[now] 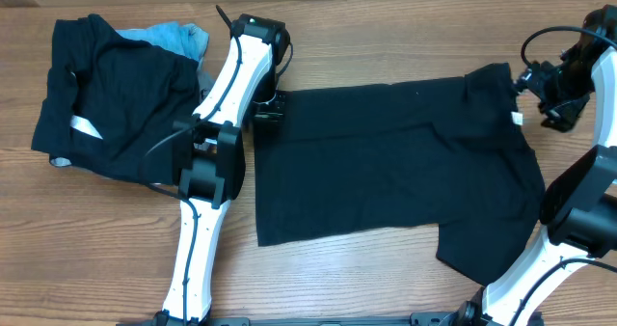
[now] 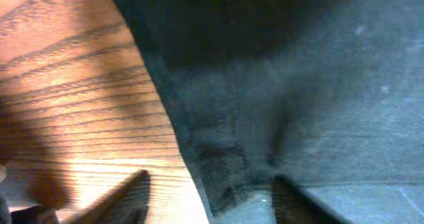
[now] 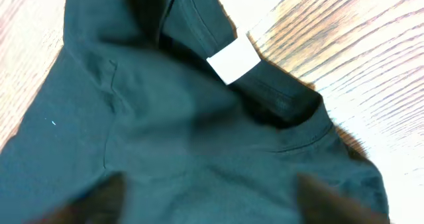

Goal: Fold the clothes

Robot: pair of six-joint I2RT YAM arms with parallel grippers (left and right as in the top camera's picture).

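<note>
Black T-shirt [image 1: 386,162] lies on the tabletop [image 1: 386,287], long axis left-right. Hem end is at the left tool [image 1: 269,106], spread over the hem's far corner. Collar with white tag [image 3: 232,60] is at the right tool [image 1: 551,102], also spread. Nothing pinched.

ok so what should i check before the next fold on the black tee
1. Left hand open: ok, fingers apart over the T-shirt edge.
2. Right hand open: ok, fingers apart above the collar.
3. T-shirt lying flat: not ok, cloth bunched by the collar.
4. White tag in sight: ok.
5. Other garments apart from T-shirt: ok, a gap between them.
</note>
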